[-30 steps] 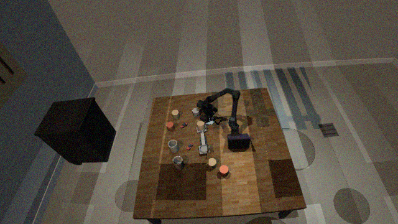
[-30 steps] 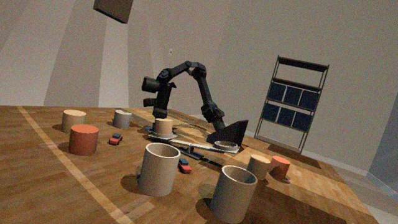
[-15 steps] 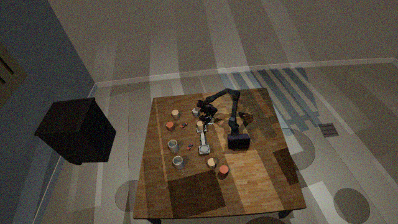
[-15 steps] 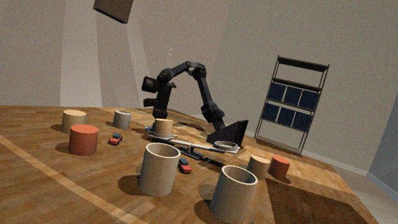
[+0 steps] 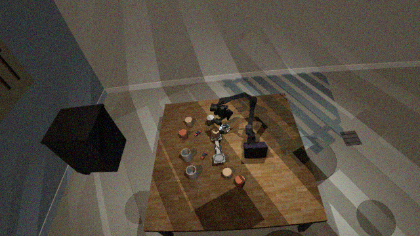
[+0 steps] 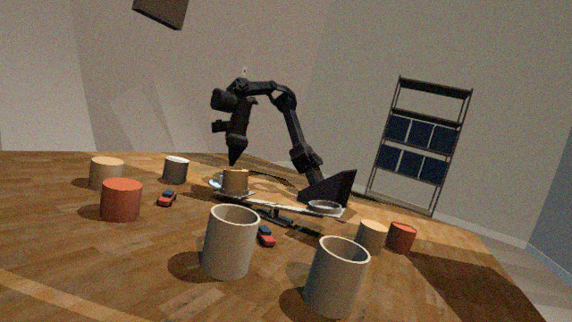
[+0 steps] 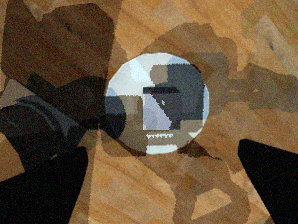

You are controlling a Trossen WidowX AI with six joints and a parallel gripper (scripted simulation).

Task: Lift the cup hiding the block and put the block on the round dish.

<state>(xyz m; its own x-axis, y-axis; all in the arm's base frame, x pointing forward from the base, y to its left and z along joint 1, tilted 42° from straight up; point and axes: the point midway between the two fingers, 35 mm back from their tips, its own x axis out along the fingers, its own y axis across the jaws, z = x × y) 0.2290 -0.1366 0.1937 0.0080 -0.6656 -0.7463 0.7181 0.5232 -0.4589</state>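
Taking twelve o'clock as the top edge of my overhead view, I record the gripper (image 5: 228, 117) (image 6: 232, 163) (image 7: 164, 151) above the round dish (image 5: 228, 130) (image 6: 215, 183) (image 7: 125, 82), fingers spread well apart with nothing between them. The block (image 5: 225, 127) (image 7: 157, 111) lies on the dish, inside its rim; in my wrist view it sits near the dish's centre. No cup is above the dish. The balance (image 5: 218, 147) (image 6: 286, 207) carries a tan cup (image 5: 215, 132) (image 6: 235, 181) on its twelve o'clock end, at eight o'clock from the dish; the six o'clock end bears only a round rim (image 5: 219, 158) (image 6: 324, 207). I find a grey cylinder (image 5: 210, 118) (image 6: 175, 170) at ten o'clock from the dish, standing apart on the table (image 5: 279, 200) (image 6: 147, 250). Two open grey vessels stand upright nearby, one (image 5: 186, 155) (image 6: 230, 241) at eight o'clock and one (image 5: 191, 172) (image 6: 336, 277) at seven. A toy car (image 5: 197, 133) (image 6: 166, 198) is at nine o'clock. The arm's base (image 5: 255, 150) (image 6: 332, 190) is noted at four o'clock, with the arm reaching over to the dish. I cannot tell from these views whether the fingertips clear the block by much.
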